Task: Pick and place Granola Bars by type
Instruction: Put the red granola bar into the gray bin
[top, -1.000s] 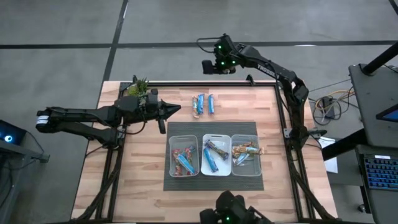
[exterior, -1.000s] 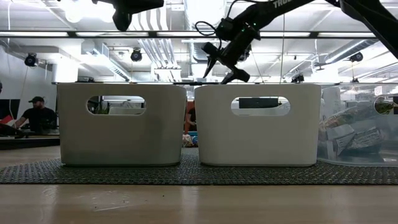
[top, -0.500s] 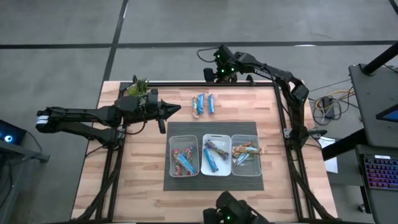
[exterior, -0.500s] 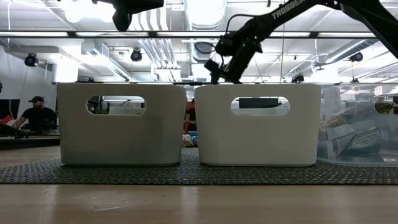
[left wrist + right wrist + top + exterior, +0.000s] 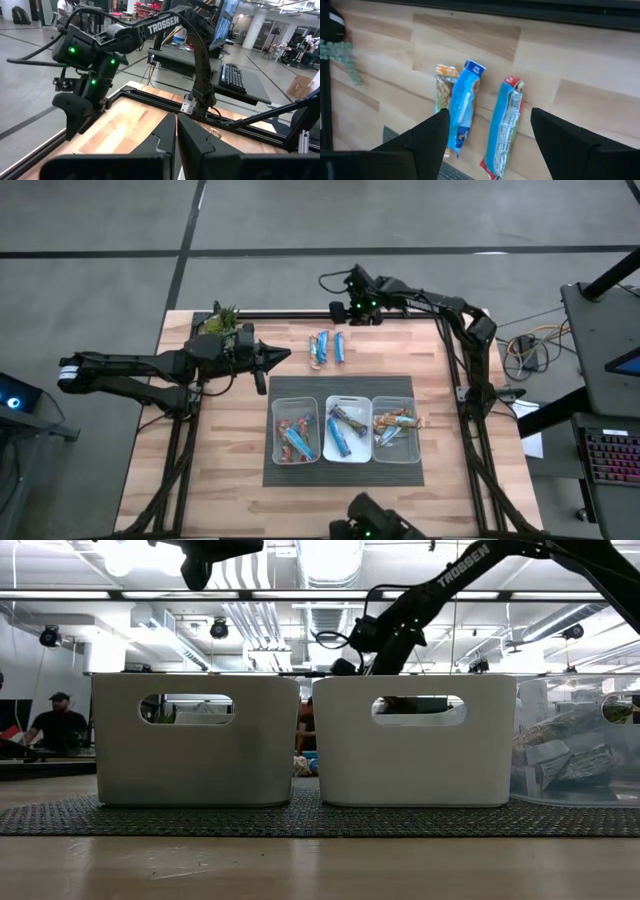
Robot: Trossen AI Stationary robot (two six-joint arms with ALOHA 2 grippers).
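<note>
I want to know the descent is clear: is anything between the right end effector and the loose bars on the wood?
Nothing: in the right wrist view, only bare wood surrounds the loose bars seen between the open right end effector.

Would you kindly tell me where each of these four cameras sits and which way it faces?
High view: overhead, straight down on the table, three bins, both arms.
Low view: table height, level across at two white bins; the right arm enters from above.
Left wrist view: past the shut left hand toward the right arm.
Right wrist view: between the open right hand fingers, down on loose granola bars.
Shared: high and right wrist views both show those loose bars.
</note>
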